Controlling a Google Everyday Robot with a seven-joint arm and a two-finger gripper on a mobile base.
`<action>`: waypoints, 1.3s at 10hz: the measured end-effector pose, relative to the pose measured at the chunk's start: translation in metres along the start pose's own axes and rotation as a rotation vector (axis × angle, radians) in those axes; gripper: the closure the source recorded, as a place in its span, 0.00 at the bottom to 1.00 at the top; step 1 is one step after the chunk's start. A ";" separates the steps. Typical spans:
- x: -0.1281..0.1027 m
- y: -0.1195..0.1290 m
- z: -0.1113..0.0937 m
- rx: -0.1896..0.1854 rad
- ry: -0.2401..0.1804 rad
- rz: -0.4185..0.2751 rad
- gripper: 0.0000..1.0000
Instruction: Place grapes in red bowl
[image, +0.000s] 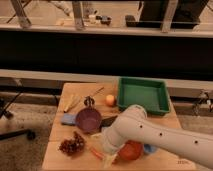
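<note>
Camera view: the grapes (72, 145) lie free on the wooden table (56, 159), in front of the purple bowl (89, 120) and slightly to its left, close to its near rim but apart from it. The bunch is wider than it is deep. Its long axis runs roughly left to right, rising a little at the end nearer the purple bowl. Which end bears the stem cannot be told.

The red bowl (131, 151) sits in front of and to the right of the purple bowl, partly covered by the white arm (155, 136), which crosses above it from the right. The gripper (108, 155) hangs well above the table in front of the purple bowl, between the grapes and the red bowl, its jaws spread wide and holding nothing.

An orange carrot (95, 152) lies on the table under the gripper, between grapes and red bowl. A blue sponge (68, 119) touches the purple bowl's left side. An orange fruit (110, 100) and a green tray (143, 95) stand behind the purple bowl, to its right.
</note>
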 end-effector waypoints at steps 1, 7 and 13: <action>-0.004 -0.002 0.005 -0.001 -0.001 -0.007 0.20; -0.022 -0.019 0.040 -0.015 -0.008 -0.042 0.20; -0.048 -0.038 0.065 -0.014 -0.009 -0.101 0.20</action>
